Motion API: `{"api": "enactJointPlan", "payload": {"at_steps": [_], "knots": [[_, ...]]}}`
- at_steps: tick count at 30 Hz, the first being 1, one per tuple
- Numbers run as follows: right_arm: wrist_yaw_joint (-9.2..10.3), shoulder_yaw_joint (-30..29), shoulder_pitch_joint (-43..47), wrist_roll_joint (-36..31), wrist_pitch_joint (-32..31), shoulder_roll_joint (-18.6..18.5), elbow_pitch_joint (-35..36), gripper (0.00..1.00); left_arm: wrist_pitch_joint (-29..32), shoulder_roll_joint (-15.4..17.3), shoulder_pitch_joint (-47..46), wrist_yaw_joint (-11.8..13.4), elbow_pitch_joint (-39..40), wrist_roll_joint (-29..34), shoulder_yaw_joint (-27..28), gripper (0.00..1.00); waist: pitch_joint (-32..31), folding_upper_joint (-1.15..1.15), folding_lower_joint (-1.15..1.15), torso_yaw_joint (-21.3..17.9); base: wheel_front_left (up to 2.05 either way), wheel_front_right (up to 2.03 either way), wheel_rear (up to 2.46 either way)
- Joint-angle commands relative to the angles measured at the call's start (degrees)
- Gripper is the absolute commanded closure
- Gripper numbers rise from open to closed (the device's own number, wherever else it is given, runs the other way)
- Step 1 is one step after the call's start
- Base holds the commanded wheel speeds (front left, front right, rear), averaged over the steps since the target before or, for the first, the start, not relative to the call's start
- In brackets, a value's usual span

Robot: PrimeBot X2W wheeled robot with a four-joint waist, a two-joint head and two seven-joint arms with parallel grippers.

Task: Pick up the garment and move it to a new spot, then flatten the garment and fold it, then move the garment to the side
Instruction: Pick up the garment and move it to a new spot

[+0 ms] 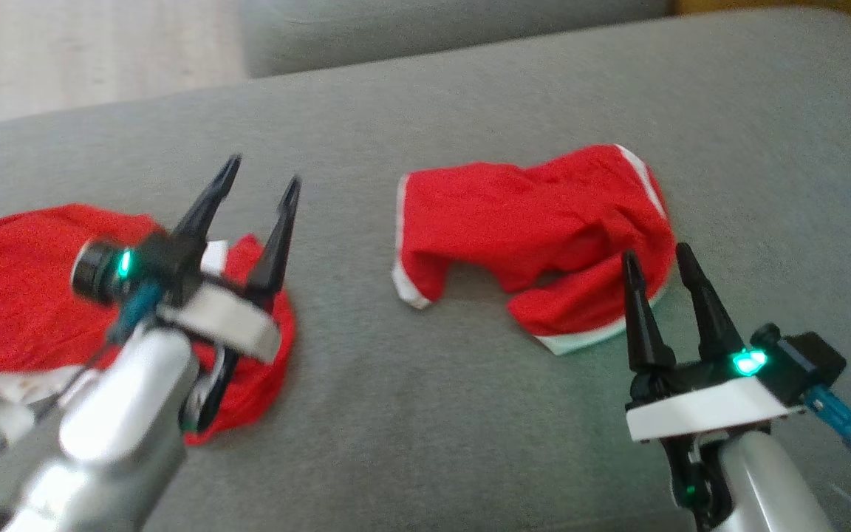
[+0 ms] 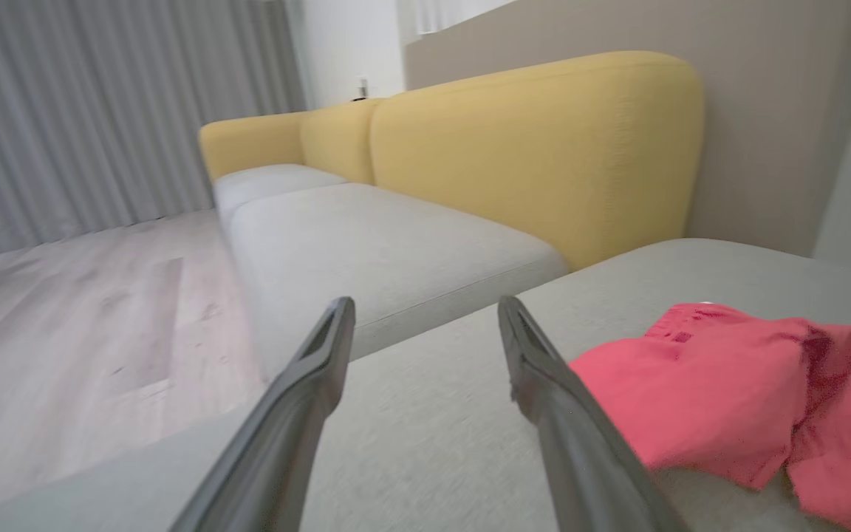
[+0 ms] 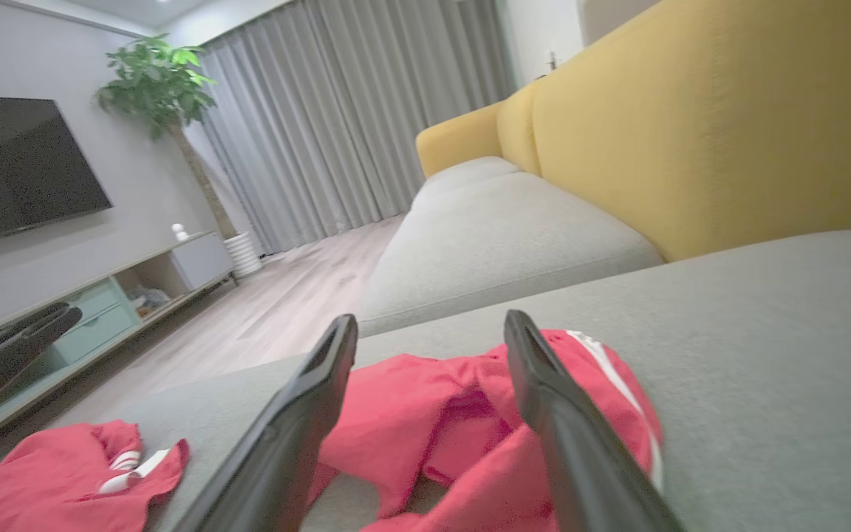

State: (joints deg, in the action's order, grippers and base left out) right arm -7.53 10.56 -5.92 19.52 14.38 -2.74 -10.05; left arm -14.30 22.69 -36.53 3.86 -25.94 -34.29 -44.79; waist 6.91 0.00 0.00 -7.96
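Notably, right wrist view adds a television point(image 3: 19, 170) beyond the garment point(image 3: 425, 414).

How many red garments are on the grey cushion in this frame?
2. One red garment lies crumpled at the left, partly under the left gripper; the other garment lies near the middle by the right gripper. The arms could hide more.

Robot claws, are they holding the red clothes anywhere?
Nothing is held. The left gripper and right gripper are open and empty; both red garments lie on the grey cushion.
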Motion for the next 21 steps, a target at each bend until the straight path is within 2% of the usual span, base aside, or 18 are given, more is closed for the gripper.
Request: {"api": "enactJointPlan", "payload": {"at_steps": [1,6,10,15,21], "knots": [[0.04,1.0,0.6,-0.4,0.6,-0.1,1.9,0.00,-0.6,2.5,1.0,1.3,3.8,0.2,3.8,0.00,-3.3,0.00,0.00,4.7,0.00,0.00,0.00],[0.04,-0.1,2.1,-1.3,0.6,-0.1,1.7,0.00,-0.7,3.2,12.7,5.5,13.1,1.7,8.9,0.00,-4.4,0.00,0.00,7.6,0.00,0.00,0.00],[0.04,-0.4,2.8,-1.5,0.6,-0.1,1.8,0.00,-0.7,0.2,20.2,7.8,18.1,3.4,12.5,0.00,-4.8,0.00,0.00,8.7,0.00,0.00,0.00],[0.04,-0.5,3.9,-1.4,0.6,-0.1,1.6,0.00,-0.7,-4.0,26.1,7.8,20.8,6.6,16.6,0.00,-5.5,0.00,0.00,8.6,0.00,0.00,0.00],[0.04,0.0,4.3,-1.6,0.6,-0.1,1.3,0.00,-0.7,-7.7,28.6,5.7,20.5,9.5,20.9,0.00,-6.1,0.00,0.00,8.0,0.00,0.00,0.00]]}}
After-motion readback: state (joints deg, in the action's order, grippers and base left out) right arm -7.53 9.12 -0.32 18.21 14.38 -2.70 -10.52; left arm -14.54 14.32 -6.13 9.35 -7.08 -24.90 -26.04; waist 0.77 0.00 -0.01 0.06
